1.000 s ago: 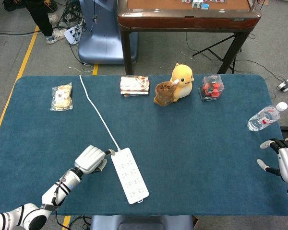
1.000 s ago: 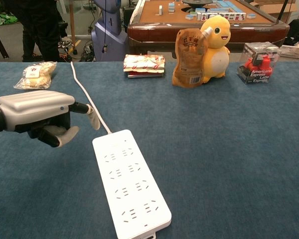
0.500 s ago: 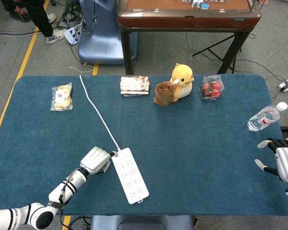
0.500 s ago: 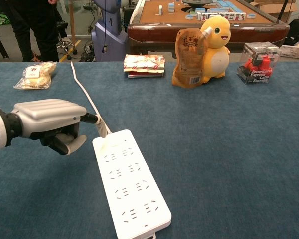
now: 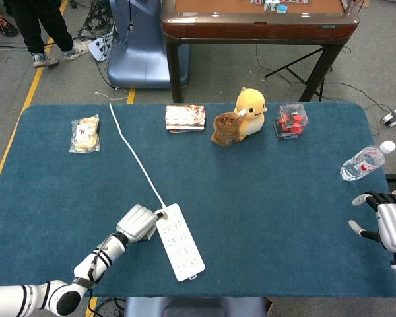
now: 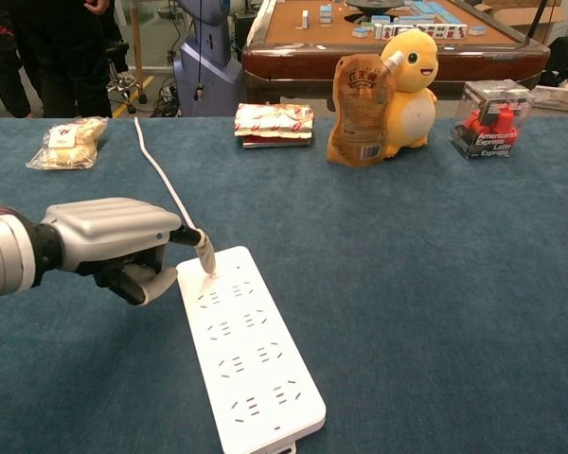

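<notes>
A: Power strip (image 5: 179, 241), white, long, many sockets; lies flat on the blue table (image 5: 270, 198) at about 7 o'clock from the table's middle, its cord (image 5: 134, 154) running off toward 11 o'clock.

B: Contact?

A: Left hand (image 6: 109, 241) at the strip's cord end, one fingertip (image 6: 204, 257) resting on the top corner, the other fingers curled under; it grips nothing. Right hand (image 5: 385, 222) at the table's 4 o'clock edge, fingers spread, holding nothing, near a water bottle (image 5: 365, 160).

B: Handling?

A: Likely rigid plastic, moderately light, smooth, so apt to slide on the cloth. The stiff cord may drag or swing it. Best taken across the narrow width near the cord end, thumb on one long side.

B: Nearby?

A: Plush duck (image 6: 405, 90) and snack pouch (image 6: 356, 112) at 12 o'clock, well apart.
</notes>
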Robot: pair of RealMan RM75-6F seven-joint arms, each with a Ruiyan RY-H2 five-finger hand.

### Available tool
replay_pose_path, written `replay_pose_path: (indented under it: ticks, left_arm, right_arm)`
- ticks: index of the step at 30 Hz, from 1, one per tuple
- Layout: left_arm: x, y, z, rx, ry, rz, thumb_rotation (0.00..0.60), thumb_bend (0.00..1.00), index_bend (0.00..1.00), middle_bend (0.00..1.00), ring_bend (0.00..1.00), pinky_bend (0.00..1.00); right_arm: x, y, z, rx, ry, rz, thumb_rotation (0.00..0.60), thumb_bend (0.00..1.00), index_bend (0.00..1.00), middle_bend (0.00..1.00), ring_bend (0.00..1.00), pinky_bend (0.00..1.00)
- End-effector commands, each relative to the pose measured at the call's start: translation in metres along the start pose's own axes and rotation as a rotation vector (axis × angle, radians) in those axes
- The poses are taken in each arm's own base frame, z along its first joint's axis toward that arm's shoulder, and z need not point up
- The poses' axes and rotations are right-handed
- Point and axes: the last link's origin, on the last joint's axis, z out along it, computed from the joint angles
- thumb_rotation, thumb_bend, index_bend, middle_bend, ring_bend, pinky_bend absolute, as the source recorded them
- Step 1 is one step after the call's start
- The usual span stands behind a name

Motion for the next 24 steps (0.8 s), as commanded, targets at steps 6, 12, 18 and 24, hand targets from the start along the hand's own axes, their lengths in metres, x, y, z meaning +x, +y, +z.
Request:
replay_pose_path:
  ticks: [6, 12, 18, 24]
  left_arm:
    - [0.000, 0.004, 0.005, -0.008, 0.001, 0.002, 0.600, 0.66, 0.33, 1.00, 1.00, 1.00]
    - [-0.005, 0.003, 0.006, -0.005, -0.015, 0.017, 0.600, 0.66, 0.33, 1.00, 1.00, 1.00]
    - [-0.010, 0.002, 0.006, 0.003, -0.034, 0.037, 0.600, 0.66, 0.34, 1.00, 1.00, 1.00]
    - [-0.002, 0.006, -0.002, -0.003, 0.010, 0.004, 0.600, 0.66, 0.34, 1.00, 1.00, 1.00]
  right_arm:
    - [-0.004, 0.000, 0.000, 0.001, -0.012, 0.004, 0.600, 0.15, 0.45, 0.40, 0.35, 0.30]
    - [-0.004, 0.001, 0.001, 0.001, -0.014, 0.005, 0.600, 0.15, 0.45, 0.40, 0.35, 0.30]
    - [-0.006, 0.001, 0.001, 0.002, -0.018, 0.007, 0.600, 0.15, 0.45, 0.40, 0.35, 0.30]
    - [-0.006, 0.001, 0.000, 0.001, -0.014, 0.009, 0.600, 0.15, 0.45, 0.40, 0.35, 0.30]
